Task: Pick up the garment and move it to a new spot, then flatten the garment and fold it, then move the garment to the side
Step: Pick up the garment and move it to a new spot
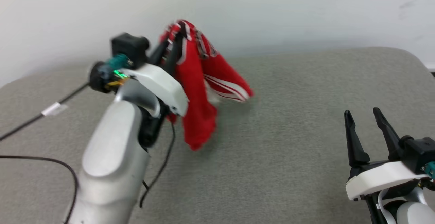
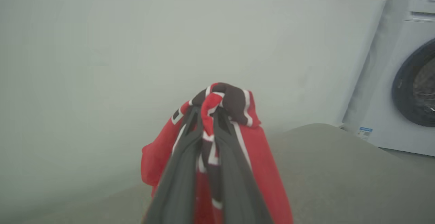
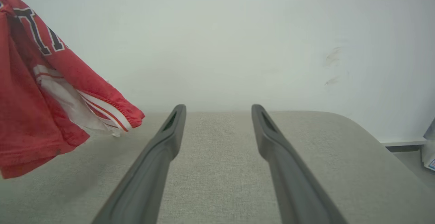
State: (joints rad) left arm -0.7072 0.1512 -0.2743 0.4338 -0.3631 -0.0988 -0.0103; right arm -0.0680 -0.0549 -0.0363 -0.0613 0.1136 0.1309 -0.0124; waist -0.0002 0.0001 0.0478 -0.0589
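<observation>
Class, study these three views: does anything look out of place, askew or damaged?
The garment hangs crumpled from the shut left gripper, sleeve flaring sideways, rather than lying flat. Faint scuff marks smudge the wall.

left hand (image 1: 174, 38) raised, seemingly pitched forward, fingers clamped | right hand (image 1: 361, 112) also raised, fingers wide apart

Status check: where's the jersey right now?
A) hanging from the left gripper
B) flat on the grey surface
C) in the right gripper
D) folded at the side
A: the left gripper is shut on a bunch of the red jersey, which hangs from it; the right gripper stands open, apart from it.
</observation>
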